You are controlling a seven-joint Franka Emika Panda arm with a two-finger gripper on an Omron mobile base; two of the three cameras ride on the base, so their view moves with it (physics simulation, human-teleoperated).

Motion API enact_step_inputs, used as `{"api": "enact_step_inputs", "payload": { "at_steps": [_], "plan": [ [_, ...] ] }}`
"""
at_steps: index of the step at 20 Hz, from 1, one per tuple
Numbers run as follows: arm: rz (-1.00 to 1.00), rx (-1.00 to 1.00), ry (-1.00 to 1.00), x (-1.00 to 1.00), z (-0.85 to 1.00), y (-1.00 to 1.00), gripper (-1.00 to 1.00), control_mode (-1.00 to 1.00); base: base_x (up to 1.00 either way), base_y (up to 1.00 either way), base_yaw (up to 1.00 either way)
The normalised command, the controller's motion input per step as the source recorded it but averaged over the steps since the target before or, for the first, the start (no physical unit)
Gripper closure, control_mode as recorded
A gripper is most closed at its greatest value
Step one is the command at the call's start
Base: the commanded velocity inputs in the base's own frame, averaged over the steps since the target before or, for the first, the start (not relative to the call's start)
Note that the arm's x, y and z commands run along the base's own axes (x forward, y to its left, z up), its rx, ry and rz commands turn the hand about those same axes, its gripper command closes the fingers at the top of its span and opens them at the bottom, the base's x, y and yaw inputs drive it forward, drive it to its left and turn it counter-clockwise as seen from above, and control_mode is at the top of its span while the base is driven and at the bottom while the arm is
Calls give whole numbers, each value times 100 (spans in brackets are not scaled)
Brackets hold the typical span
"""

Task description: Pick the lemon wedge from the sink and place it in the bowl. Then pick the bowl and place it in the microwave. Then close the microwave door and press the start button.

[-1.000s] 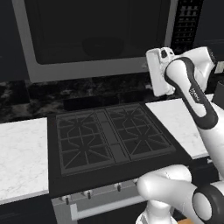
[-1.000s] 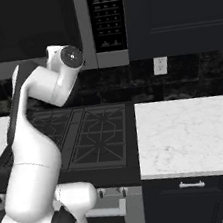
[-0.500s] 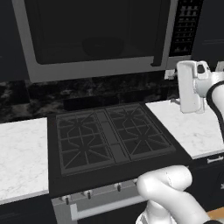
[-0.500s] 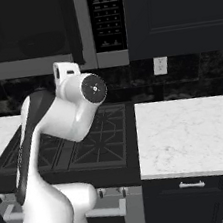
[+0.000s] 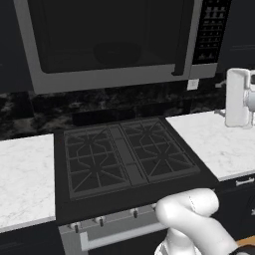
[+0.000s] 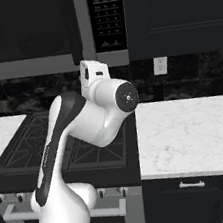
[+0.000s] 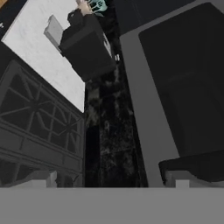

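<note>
1. My hand [image 5: 238,97] hangs wide open and empty beside the microwave [image 5: 119,40].
2. The microwave door [image 5: 107,42] looks closed.
3. Risk: swinging blind, I could clip the handle [image 5: 183,40] or the worktop [image 5: 219,139].

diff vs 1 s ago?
The arm's hand swung rightward across the left base view, from beside the microwave door's right edge out over the marble counter. Nothing was grasped or released. Door shut, stovetop and base unchanged.

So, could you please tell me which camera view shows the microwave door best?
The left base view: the microwave door shows across its full width, closed, with its handle. The right base view catches just its right part; the hand view shows it rolled and cut off.
</note>
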Motion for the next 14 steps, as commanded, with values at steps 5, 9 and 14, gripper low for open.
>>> {"api": "enact_step_inputs", "payload": {
  "at_steps": [5,9,14],
  "plan": [
    [0,1,-1,48,25,-58,-100,-100,0,0,0],
    [0,0,-5,47,24,-49,-100,-100,0,0,0],
    [0,0,-9,41,13,-31,-100,-100,0,0,0]
  ]
}}
